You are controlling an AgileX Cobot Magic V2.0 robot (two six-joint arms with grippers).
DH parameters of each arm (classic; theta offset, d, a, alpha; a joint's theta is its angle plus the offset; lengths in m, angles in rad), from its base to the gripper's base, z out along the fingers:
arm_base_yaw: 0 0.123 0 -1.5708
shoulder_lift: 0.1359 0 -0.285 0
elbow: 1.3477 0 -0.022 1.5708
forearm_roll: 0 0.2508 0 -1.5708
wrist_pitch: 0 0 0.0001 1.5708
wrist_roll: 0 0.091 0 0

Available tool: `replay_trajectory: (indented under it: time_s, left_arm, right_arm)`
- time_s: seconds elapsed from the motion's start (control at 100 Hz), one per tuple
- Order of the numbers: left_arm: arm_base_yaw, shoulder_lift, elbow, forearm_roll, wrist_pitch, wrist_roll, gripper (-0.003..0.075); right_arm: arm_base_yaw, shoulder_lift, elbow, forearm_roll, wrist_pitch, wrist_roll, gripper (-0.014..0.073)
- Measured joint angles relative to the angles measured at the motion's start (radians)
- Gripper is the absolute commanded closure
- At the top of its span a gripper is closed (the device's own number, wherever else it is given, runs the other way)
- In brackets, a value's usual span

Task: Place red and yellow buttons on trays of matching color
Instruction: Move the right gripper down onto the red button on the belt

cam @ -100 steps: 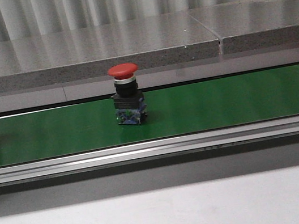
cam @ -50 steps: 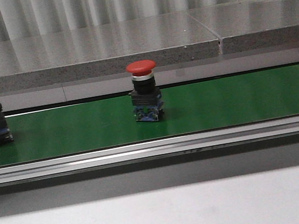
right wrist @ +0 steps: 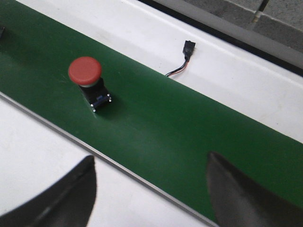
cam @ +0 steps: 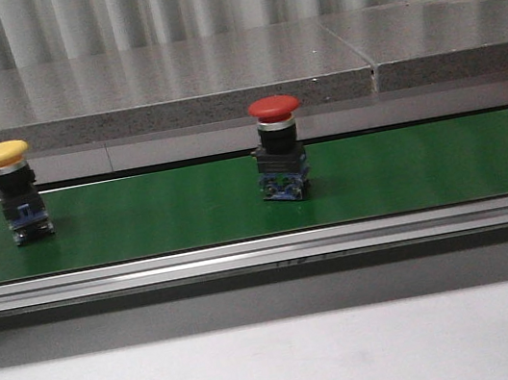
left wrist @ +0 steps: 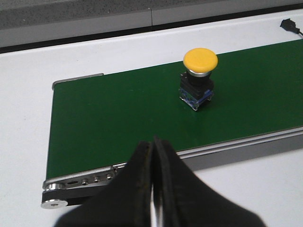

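A red button (cam: 280,148) with a red mushroom cap, silver collar, black body and blue base stands upright on the green belt (cam: 426,166) near its middle. A yellow button (cam: 13,192) of the same build stands upright on the belt at the left. The left wrist view shows the yellow button (left wrist: 198,79) ahead of my left gripper (left wrist: 153,144), which is shut and empty over the belt's near rail. The right wrist view shows the red button (right wrist: 89,82) apart from my right gripper (right wrist: 150,165), which is open and empty above the belt's edge. No trays show.
A grey stone ledge (cam: 216,79) runs behind the belt. A metal rail (cam: 264,252) lines the belt's near edge, with white table (cam: 284,370) in front. A small cable with a black plug (right wrist: 184,56) lies on the white surface beyond the belt.
Both buttons have moved to the right along the belt. The yellow one has come fully into the front view from the left edge.
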Motion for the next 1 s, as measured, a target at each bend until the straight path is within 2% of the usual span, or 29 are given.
replay_trajectory:
  time_s: [0.52,0.77,1.0]
  left_arm:
    - [0.0,0.0,0.0,0.0,0.0,0.0,0.074]
    - [0.0,0.0,0.0,0.0,0.0,0.0,0.074]
    - [0.0,0.0,0.0,0.0,0.0,0.0,0.074]
  right_arm:
    - [0.035,0.426,-0.328,0.037,0.26,0.0,0.0002]
    - [0.035,0.576,-0.404,0.037,0.278,0.0,0.0002]
    - [0.035,0.639,-0.419,0.041,0.282,-0.016,0.0002]
